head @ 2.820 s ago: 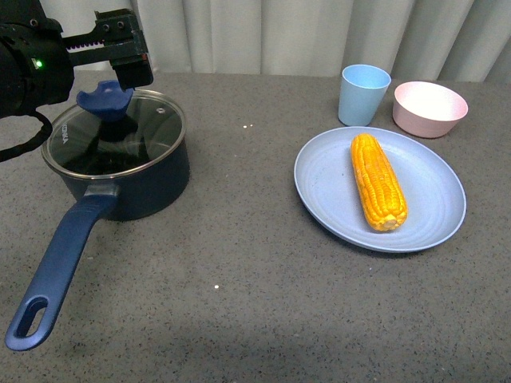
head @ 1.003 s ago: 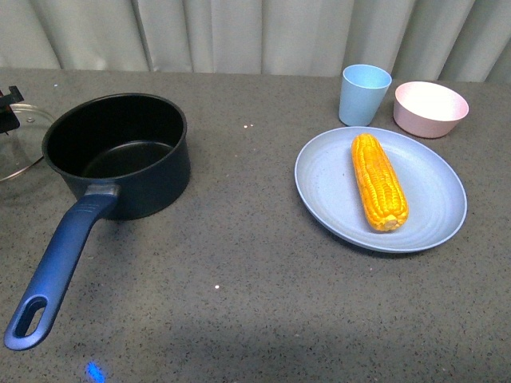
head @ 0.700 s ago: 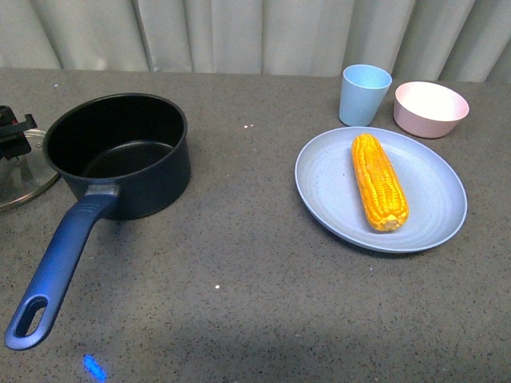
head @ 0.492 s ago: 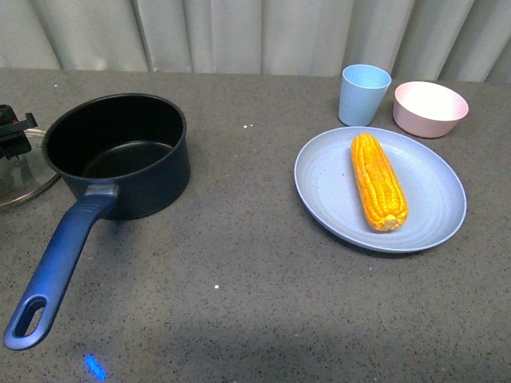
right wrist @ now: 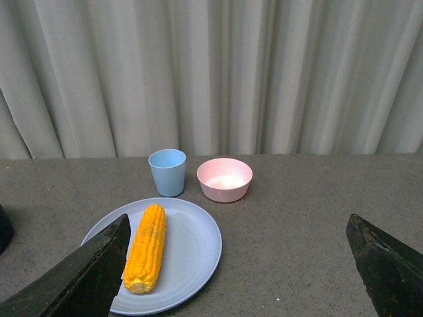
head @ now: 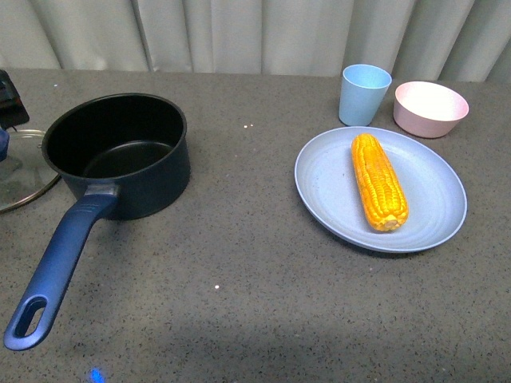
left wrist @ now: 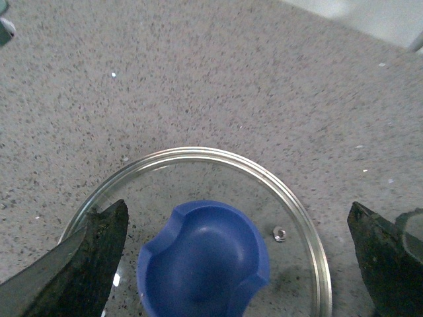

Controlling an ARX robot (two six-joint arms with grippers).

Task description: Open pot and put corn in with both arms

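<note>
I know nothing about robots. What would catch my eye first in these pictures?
The bright yellow-orange corn stands out most, lying on a blue plate on the right of the grey table. On the left sits the open dark navy pot, its long handle pointing toward the camera. Its glass lid lies on the table beside it, with the left gripper wide open on either side of the blue knob.

One each: pot, lid, corn, plate, cup, bowl.
</note>
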